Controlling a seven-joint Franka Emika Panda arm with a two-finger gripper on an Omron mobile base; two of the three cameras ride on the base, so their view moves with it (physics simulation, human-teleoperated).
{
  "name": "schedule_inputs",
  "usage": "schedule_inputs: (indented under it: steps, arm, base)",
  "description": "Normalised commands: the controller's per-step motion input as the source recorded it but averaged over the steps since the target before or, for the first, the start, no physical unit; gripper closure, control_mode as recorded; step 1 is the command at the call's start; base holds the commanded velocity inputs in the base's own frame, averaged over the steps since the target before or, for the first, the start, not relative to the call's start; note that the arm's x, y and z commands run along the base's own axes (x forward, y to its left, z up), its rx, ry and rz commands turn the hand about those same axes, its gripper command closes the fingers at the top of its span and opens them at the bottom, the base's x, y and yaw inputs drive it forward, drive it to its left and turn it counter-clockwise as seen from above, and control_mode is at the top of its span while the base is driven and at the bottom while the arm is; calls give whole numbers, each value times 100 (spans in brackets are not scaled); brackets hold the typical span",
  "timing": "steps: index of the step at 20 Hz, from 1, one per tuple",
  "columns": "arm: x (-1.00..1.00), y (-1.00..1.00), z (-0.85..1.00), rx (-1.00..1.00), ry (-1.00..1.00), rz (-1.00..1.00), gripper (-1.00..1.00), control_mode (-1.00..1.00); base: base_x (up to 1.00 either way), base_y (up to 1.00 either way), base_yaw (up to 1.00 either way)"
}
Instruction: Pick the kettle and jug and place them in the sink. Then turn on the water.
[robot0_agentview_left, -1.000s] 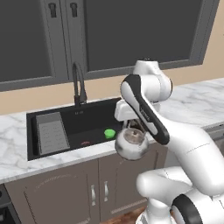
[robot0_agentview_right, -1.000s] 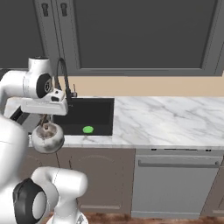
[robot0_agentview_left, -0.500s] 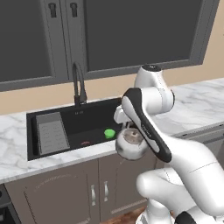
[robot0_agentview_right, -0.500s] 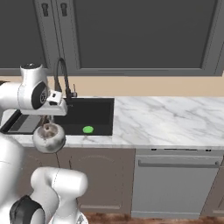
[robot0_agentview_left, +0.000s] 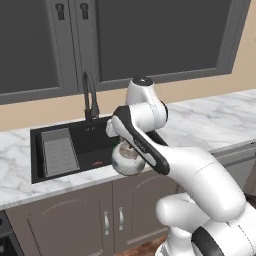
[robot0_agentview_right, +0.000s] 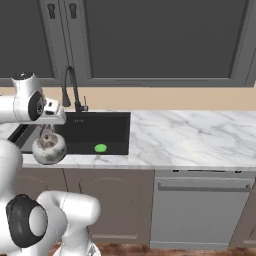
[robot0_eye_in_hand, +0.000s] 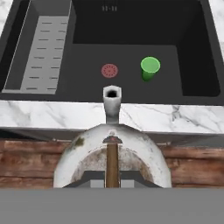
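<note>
My gripper (robot0_eye_in_hand: 112, 178) is shut on the thin handle of the silver kettle (robot0_eye_in_hand: 112, 153). The kettle hangs over the counter's front edge, just before the black sink (robot0_eye_in_hand: 131, 52), with its spout (robot0_eye_in_hand: 112, 97) pointing at the basin. In the base views the kettle (robot0_agentview_left: 128, 159) (robot0_agentview_right: 49, 147) hangs under the gripper (robot0_agentview_left: 129, 144) (robot0_agentview_right: 48, 133), in front of the sink (robot0_agentview_left: 80, 140) (robot0_agentview_right: 107, 131). The dark faucet (robot0_agentview_left: 90, 97) (robot0_agentview_right: 70, 87) stands behind the basin, and no water falls from it. The jug is in the basin.
Inside the basin lie a grey ribbed tray (robot0_eye_in_hand: 43, 57) (robot0_agentview_left: 59, 150) on the left, a red drain (robot0_eye_in_hand: 109, 70) and the small green jug (robot0_eye_in_hand: 150, 67) (robot0_agentview_right: 100, 148). White marble counter (robot0_agentview_right: 190, 140) stretches to the right, above a dishwasher (robot0_agentview_right: 200, 210). Dark wall cabinets (robot0_agentview_left: 150, 35) hang behind.
The arm has swung the kettle a little to the left along the front of the sink. The gripper has stayed shut on the kettle's handle.
</note>
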Motion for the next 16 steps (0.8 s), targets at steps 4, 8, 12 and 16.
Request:
schedule_inputs:
  steps: [4, 8, 12, 16]
  arm:
    - [42, 56, 1, -3, 0, -14, 100, -100]
    - [12, 34, -5, -1, 0, -26, 100, -100]
    - [-1, 8, -17, 0, 0, -31, 100, -100]
    - [3, 9, -13, 0, 0, -32, 100, -100]
  base:
    - [0, 0, 0]
    - [0, 0, 0]
    - [0, 0, 0]
    - [0, 0, 0]
